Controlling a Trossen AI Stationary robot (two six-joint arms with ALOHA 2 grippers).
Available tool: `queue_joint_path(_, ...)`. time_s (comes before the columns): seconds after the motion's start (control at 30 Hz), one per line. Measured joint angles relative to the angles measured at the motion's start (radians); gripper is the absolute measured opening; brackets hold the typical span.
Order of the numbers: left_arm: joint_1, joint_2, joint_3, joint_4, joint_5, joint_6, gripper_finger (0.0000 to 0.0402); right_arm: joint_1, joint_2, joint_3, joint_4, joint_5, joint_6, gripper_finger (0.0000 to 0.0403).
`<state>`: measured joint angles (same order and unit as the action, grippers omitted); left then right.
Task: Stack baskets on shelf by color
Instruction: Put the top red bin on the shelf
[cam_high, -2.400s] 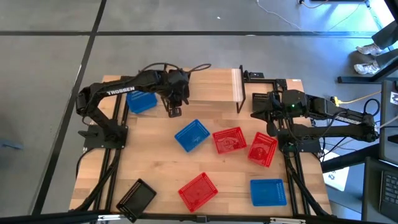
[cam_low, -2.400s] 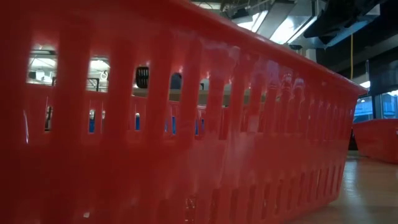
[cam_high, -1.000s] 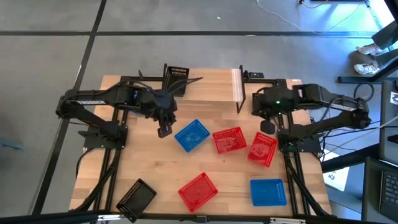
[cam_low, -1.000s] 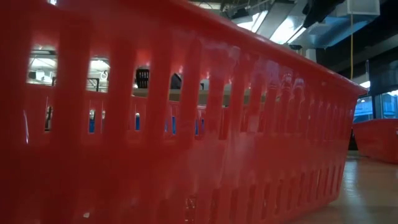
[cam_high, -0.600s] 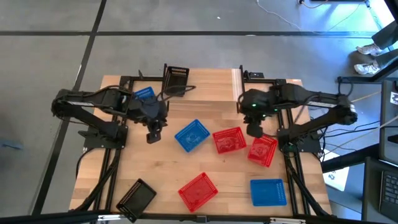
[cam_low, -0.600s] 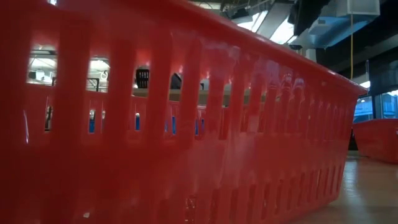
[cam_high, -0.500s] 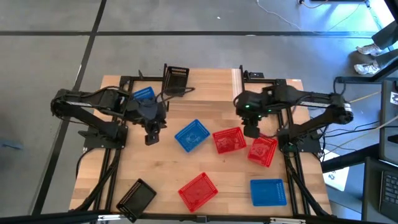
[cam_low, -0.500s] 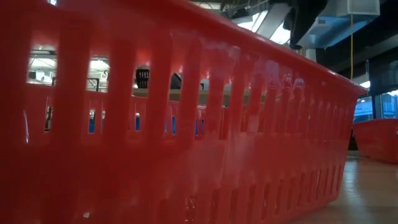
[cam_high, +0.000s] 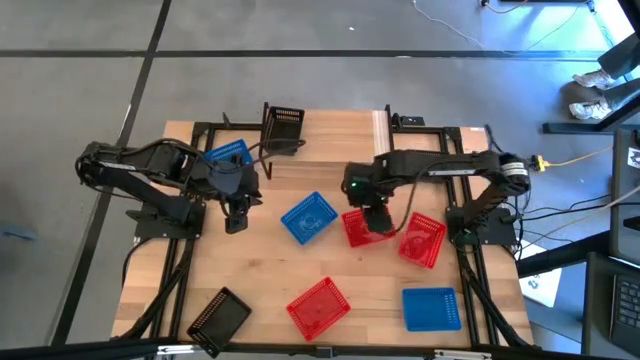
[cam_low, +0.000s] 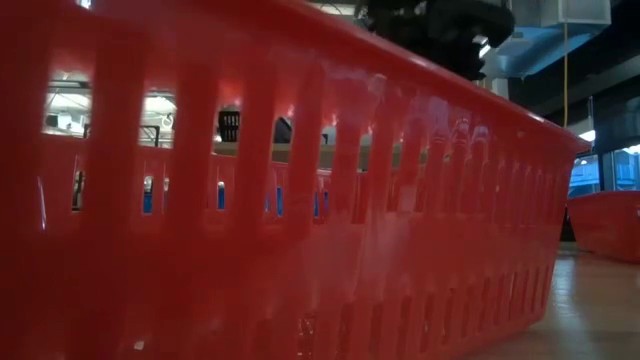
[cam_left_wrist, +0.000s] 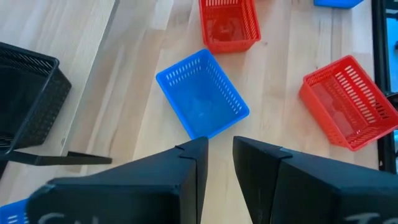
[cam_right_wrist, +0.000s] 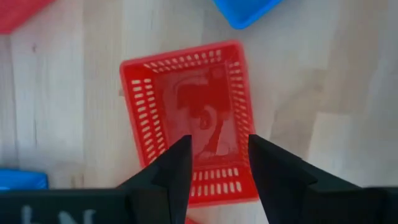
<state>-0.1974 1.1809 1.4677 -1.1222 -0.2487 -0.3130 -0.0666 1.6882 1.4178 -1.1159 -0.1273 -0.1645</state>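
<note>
My right gripper (cam_high: 375, 218) hangs open over a red basket (cam_right_wrist: 186, 93) that rests on its bottom on the table's middle (cam_high: 353, 235). In the right wrist view its fingers stand above the basket's near end. My left gripper (cam_high: 235, 220) is open with a narrow gap (cam_left_wrist: 221, 146) and holds nothing; it hovers left of a blue basket (cam_high: 308, 217) (cam_left_wrist: 202, 93). At the far side lies the shelf (cam_high: 335, 140). A black basket (cam_high: 285, 125) sits at its left end, and another blue basket (cam_high: 228, 152) is farther left.
More baskets lie loose on the table: a red one (cam_high: 422, 240) to the right, a red one (cam_high: 319, 307) and a blue one (cam_high: 431, 308) near the front edge, and a black one (cam_high: 220, 318) at the front left corner. The red wall (cam_low: 300, 200) fills the low view.
My right gripper has swung from the table's far right toward the left and near side, and now stands over the middle red basket. My left gripper has drawn back toward the table's left edge, away from the shelf. No basket has moved.
</note>
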Motion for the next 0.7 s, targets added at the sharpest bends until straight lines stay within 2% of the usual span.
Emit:
queue_joint_path(0.23, 0.0, 0.0, 0.0, 0.001, -0.001, -0.001, 0.0066, -0.002, 0.12, -0.001, 0.007, 0.011, -0.052, 0.0155)
queue_joint_path(0.43, 0.0, 0.0, 0.0, 0.002, -0.002, -0.031, 0.0066, -0.002, 0.188, -0.001, 0.02, 0.132, -0.054, 0.0155)
queue_joint_path(0.7, 0.0, 0.0, 0.0, 0.003, -0.002, -0.051, 0.0066, -0.01, 0.251, -0.001, 0.077, 0.134, -0.054, 0.0155)
